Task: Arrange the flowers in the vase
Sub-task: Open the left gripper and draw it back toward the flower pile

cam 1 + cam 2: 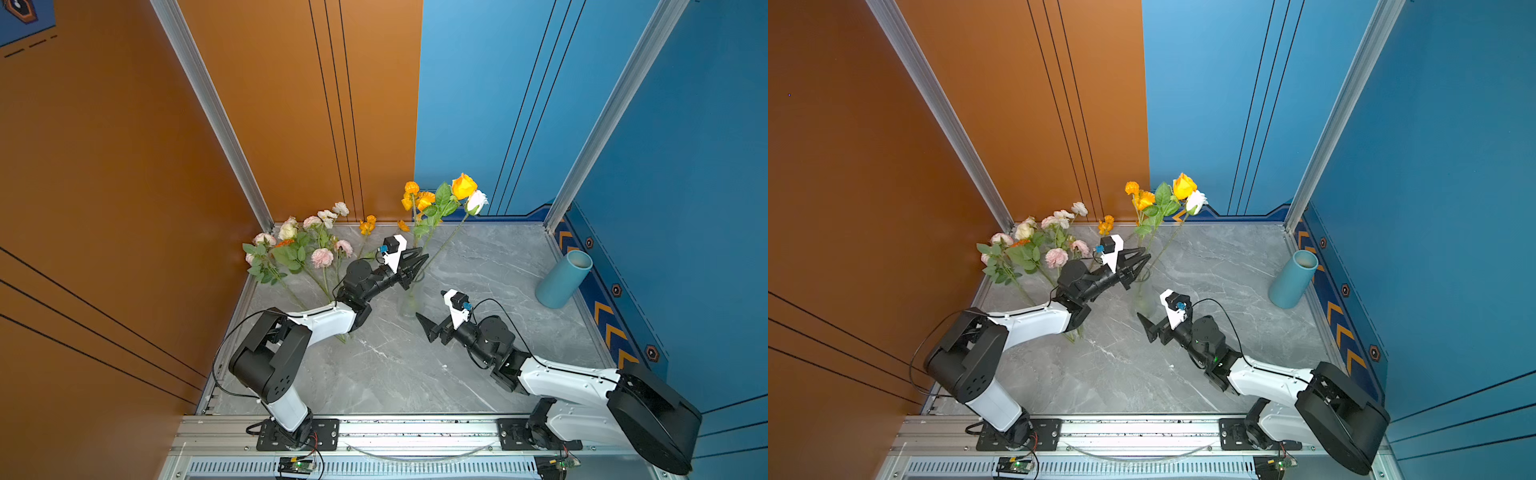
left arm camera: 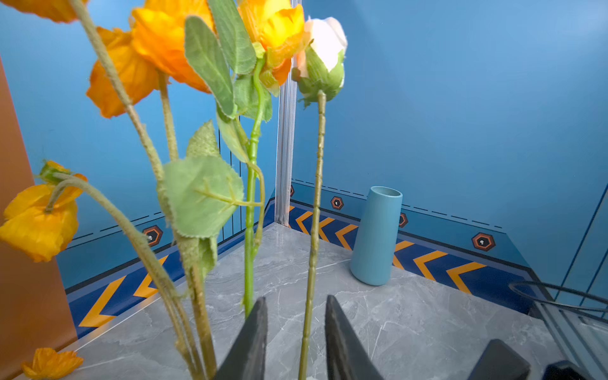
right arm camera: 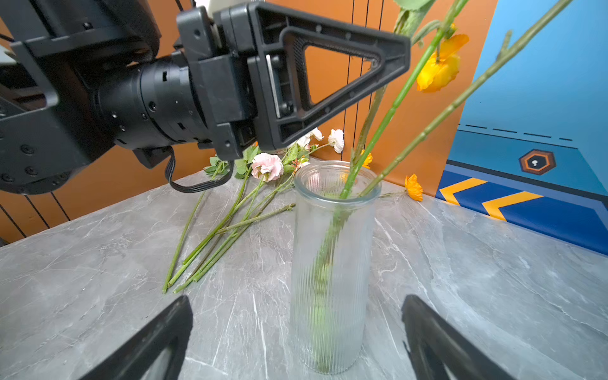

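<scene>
Left gripper (image 2: 295,297) loose around rose stem (image 2: 317,184)

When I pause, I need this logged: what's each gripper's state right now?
Left gripper: open, the white rosebud's green stem loose between its jaws.
Right gripper: open, empty, facing the ribbed clear glass vase.

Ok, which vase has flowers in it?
The clear glass vase in the middle: green stems stand in it. The blue vase off to the side has none sticking out.
</scene>
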Robot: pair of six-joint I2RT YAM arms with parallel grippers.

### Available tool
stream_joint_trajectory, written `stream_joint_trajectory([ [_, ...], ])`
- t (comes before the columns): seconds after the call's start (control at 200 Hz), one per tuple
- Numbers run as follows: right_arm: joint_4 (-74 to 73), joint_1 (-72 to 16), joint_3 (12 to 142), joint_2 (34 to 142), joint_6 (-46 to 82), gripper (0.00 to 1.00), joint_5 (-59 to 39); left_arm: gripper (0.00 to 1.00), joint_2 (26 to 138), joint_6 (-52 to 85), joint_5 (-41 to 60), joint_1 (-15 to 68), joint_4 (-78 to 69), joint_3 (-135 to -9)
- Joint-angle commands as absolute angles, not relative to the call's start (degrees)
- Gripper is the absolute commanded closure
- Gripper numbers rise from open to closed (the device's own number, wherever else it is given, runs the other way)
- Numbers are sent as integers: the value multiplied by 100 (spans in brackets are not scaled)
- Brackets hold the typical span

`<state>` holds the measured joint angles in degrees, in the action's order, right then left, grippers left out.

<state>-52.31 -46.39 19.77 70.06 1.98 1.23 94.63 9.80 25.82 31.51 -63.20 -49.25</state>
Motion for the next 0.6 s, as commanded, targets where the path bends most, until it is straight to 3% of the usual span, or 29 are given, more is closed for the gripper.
stream_joint_trajectory([
  [0.0,-5273,-4675,2092,7058,193,0,18,62,9136,1046,2608,3127,-6460,-4827],
  [0.29,-5186,-4876,2115,7005,-62,0,137,51,8162,560,1765,3154,-5348,-4571],
  [0.486,-4643,-5688,2464,7181,-990,0,586,44,7182,727,-1232,3057,-1891,-5146],
  [0.596,-4554,-5951,2620,7455,-1174,0,433,46,7033,1476,-1975,2604,-40,-5490],
])
